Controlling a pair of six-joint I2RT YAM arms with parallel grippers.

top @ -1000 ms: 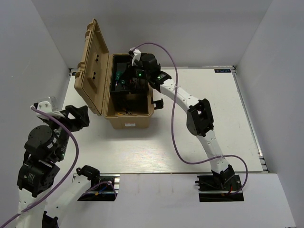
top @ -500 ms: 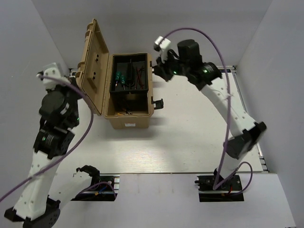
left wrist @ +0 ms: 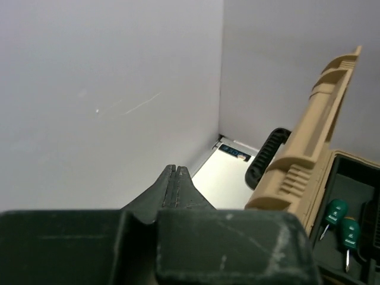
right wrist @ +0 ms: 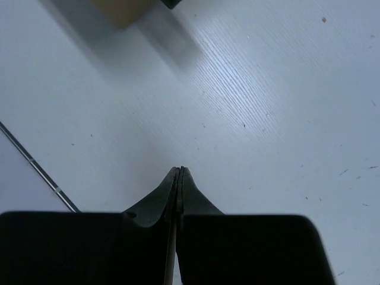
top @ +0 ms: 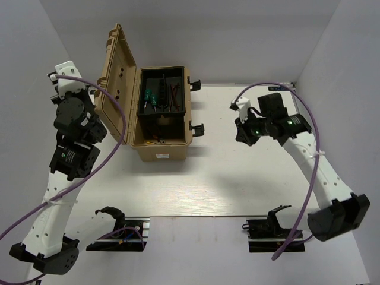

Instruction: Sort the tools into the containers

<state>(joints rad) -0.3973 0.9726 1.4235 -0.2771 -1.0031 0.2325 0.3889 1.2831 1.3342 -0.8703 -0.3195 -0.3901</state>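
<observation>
The tan toolbox (top: 161,148) stands open at the back left of the table, its lid (top: 116,83) raised to the left. Two green-handled screwdrivers (top: 151,98) and a red-handled tool lie in its black tray. My left gripper (top: 89,95) is shut and empty, held high just left of the lid. In the left wrist view its tips (left wrist: 177,168) point past the lid (left wrist: 314,148) and the screwdrivers (left wrist: 341,222). My right gripper (top: 242,138) is shut and empty, right of the toolbox, with its tips (right wrist: 180,170) well above the bare table.
Black latches (top: 198,129) stick out of the toolbox's right side. The black carry handle (left wrist: 264,157) sits on the lid's outer edge. White walls close in the table on the left, back and right. A tan toolbox corner (right wrist: 122,9) shows at the top of the right wrist view.
The right arm has pulled out of the toolbox and swung right over the table. The left arm has risen beside the lid and its gripper has shut.
</observation>
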